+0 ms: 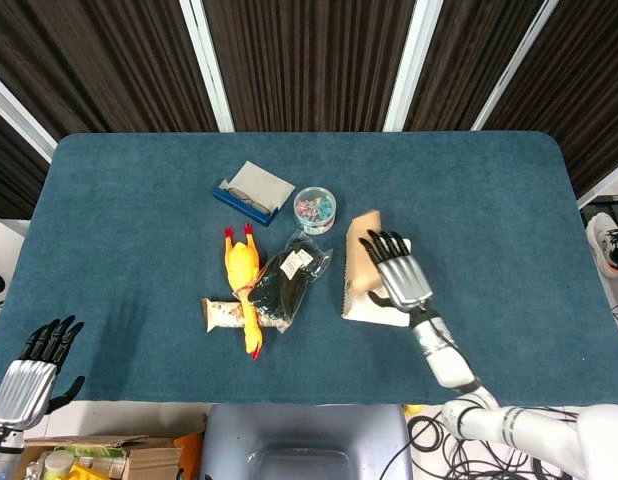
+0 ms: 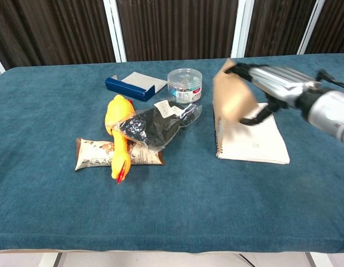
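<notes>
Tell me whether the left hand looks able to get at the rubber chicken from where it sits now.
Probably not without a long reach: the left hand sits open off the table's near-left corner, far from the rubber chicken. Bare blue table lies between them, so nothing blocks the way.

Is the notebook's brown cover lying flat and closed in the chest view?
No. The right hand holds the brown cover lifted off the notebook, baring a white page.
</notes>
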You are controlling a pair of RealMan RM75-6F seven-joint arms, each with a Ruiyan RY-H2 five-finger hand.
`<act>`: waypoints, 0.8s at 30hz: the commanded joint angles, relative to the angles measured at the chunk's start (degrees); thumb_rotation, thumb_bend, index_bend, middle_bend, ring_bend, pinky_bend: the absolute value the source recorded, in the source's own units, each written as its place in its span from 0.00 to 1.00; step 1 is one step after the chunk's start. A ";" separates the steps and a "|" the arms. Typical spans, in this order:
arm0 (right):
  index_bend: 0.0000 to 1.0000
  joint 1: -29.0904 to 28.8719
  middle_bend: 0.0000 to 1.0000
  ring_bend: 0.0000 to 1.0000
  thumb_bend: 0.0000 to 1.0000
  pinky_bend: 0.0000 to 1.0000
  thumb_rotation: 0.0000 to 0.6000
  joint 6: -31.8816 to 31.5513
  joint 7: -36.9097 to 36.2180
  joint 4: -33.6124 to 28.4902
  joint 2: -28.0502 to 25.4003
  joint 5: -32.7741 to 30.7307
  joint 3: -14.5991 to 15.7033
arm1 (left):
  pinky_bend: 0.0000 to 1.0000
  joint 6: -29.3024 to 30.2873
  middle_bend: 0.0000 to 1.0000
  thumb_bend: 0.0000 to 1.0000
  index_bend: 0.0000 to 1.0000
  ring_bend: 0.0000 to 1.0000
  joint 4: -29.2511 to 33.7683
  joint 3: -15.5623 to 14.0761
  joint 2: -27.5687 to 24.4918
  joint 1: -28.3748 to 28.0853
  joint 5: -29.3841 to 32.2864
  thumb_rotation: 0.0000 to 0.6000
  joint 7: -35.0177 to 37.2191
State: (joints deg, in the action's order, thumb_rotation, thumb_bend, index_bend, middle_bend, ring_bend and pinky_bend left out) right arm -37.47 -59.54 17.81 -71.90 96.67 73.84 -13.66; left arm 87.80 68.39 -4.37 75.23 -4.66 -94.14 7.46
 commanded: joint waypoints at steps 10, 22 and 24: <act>0.00 -10.70 0.00 0.00 0.17 0.00 1.00 -0.59 12.37 2.53 11.18 1.06 -4.09 | 0.11 0.58 0.05 0.33 0.00 0.01 -0.53 0.23 -0.19 1.04 0.90 1.00 1.19; 0.00 -8.44 0.00 0.00 0.17 0.00 1.00 -3.05 12.05 -5.11 5.99 0.08 -3.18 | 0.11 4.16 0.05 0.33 0.00 0.01 1.09 0.85 -1.42 2.06 -0.15 1.00 1.58; 0.00 -5.77 0.00 0.00 0.17 0.00 1.00 -5.95 12.63 -10.70 1.11 2.20 -1.42 | 0.11 4.90 0.05 0.33 0.00 0.01 1.85 1.16 -1.92 2.15 -0.27 1.00 1.63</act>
State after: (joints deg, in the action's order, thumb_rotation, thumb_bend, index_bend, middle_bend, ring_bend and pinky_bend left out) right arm -46.47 -62.18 30.93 -76.30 103.36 73.69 -17.02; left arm 92.40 69.94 -3.38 73.56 -2.57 -94.33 9.03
